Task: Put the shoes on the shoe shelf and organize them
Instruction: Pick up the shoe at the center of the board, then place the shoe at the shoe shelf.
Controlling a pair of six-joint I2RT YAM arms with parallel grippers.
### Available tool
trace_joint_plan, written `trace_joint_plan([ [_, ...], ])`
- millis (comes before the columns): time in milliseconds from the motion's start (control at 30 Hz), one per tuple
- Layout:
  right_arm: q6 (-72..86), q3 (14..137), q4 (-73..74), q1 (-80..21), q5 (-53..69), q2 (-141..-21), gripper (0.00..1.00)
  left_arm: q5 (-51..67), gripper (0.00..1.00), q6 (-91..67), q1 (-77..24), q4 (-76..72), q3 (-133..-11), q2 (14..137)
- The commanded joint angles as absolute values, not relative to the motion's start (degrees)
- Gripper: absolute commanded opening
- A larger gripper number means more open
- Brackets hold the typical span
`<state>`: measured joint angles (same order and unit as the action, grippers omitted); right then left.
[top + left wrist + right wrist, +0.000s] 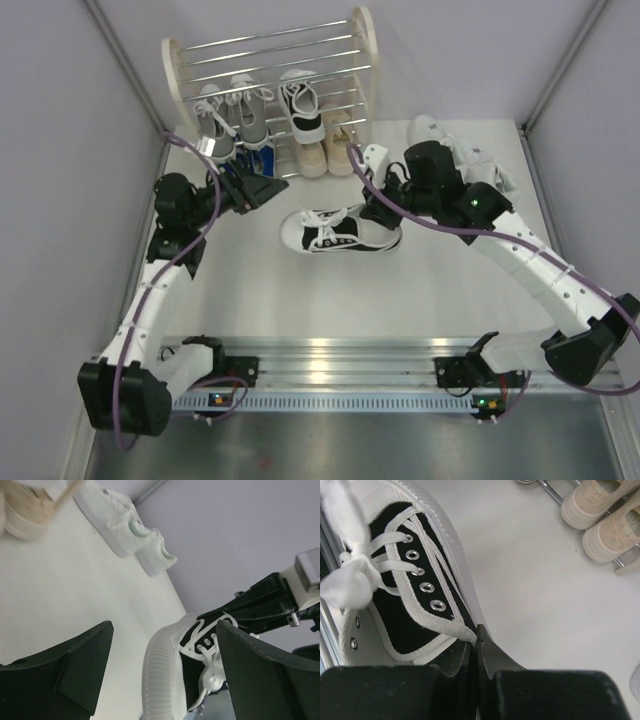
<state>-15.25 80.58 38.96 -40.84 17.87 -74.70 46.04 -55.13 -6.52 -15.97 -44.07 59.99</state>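
A black-and-white shoe [338, 232] is held up above the table in front of the shoe shelf [365, 40], toe to the left. My right gripper [386, 212] is at its heel end, shut on the shoe's side wall [465, 610] by the last eyelets, with one finger inside and one outside [477, 635]. My left gripper [255, 188] stands open just left of the toe. The ribbed white toe cap [165, 675] lies ahead between its fingers [164, 630], untouched. On the shelf sit grey shoes [235, 115], another black-and-white shoe [302, 108] and beige shoes [325, 148].
A pair of white shoes [120, 520] stands on the table right of the shelf, partly behind my right arm [430, 130]. A blue shoe [250, 160] shows partly at the shelf's foot behind my left gripper. Grey walls close in both sides.
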Motion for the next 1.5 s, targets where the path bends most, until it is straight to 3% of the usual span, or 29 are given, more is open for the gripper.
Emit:
trace_joint_plan([
  [0, -14.68, 84.37, 35.86, -38.15, 20.13, -71.28, 0.0, 35.47, 0.9, -36.51, -4.92, 7.64, -55.35, 53.97],
  [167, -14.33, 86.22, 35.16, -35.52, 19.52, -72.16, 0.0, 21.28, 0.94, -24.63, -4.92, 21.87, -61.26, 48.7],
  [567, -5.03, 93.51, 29.45, -31.82, 2.32, -81.38, 0.0, 12.13, 0.95, -24.61, -4.92, 25.49, -47.29, 29.19],
  [800, -1.23, 100.46, 28.66, -32.08, -3.95, -88.15, 0.0, 11.6, 0.96, -25.14, -4.92, 26.63, -45.44, 24.43],
  [967, 3.77, 103.18, 26.55, -33.48, -16.23, -91.23, 0.0, 11.87, 0.96, -25.22, -4.92, 26.72, -45.53, 24.26],
  [1467, 9.14, 107.66, 18.11, -35.16, -24.34, -99.04, 0.0, 12.48, 0.97, -25.75, -4.92, 26.63, -45.7, 24.52],
])
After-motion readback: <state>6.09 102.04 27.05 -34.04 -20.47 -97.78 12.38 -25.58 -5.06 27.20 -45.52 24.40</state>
